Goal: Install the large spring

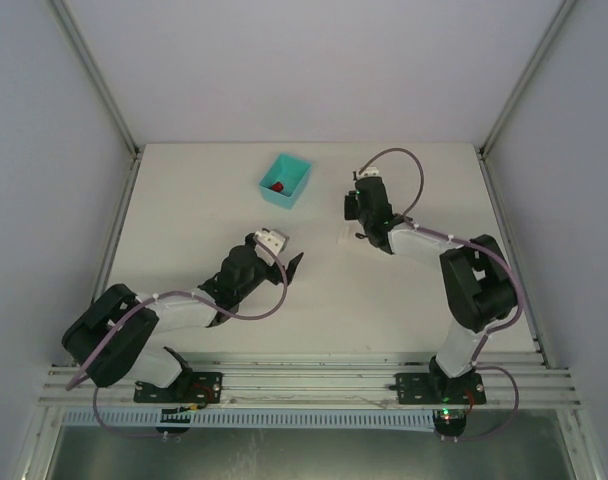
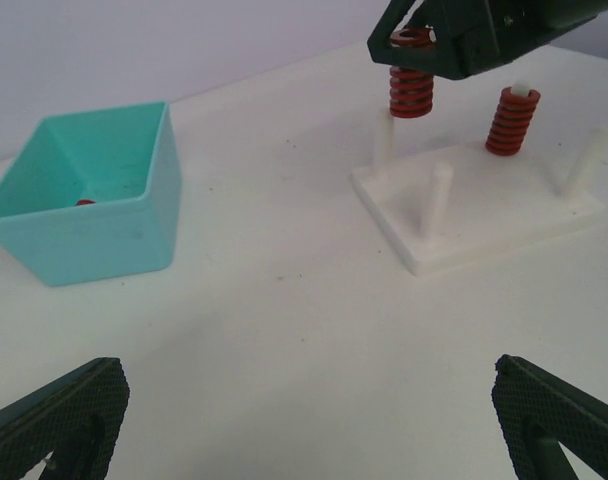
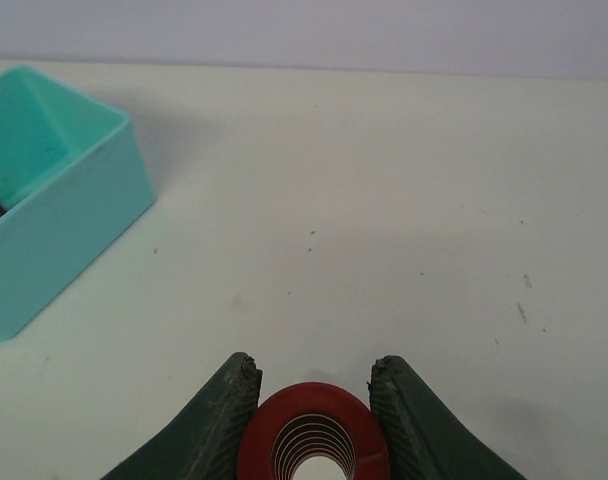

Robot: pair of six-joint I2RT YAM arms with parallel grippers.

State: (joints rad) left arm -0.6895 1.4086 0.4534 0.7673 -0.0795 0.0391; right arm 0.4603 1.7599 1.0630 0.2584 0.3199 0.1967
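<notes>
**Right arm holds the spring upright over the peg plate; left arm stands off, empty**

The white table (image 1: pixel 234 320) carries two things: a teal bin (image 2: pixel 84 220) at the far left and a white peg plate (image 2: pixel 484 220) at the right. They sit well apart, so each arm likely has its own ground.

The right gripper (image 2: pixel 424 40) reaches over the plate's far corner from above. Its fingers are closed partway, pinching the top coils of the large red spring (image 2: pixel 411 90) from both sides. Gripping it high leaves the lower coils free, which I judge is meant to let them slide down over a peg.

The left gripper (image 2: pixel 304 375) is spread wide with nothing in it. It hovers low over bare table, facing the plate from a distance. It looks like an observer, kept out of the way.

The spring's long axis is vertical, with its open bore pointing straight down, as the right wrist view (image 3: pixel 314 440) shows end-on. Its lower end hangs clear above the plate, just beside the top of a thin corner peg (image 2: pixel 383 140). I cannot tell whether the bore is centred on that peg.

A second, slimmer red spring (image 2: pixel 511 120) sits fully down on its own peg. Two other pegs (image 2: pixel 441 195) are bare. A small red piece (image 2: pixel 85 202) lies in the bin.
</notes>
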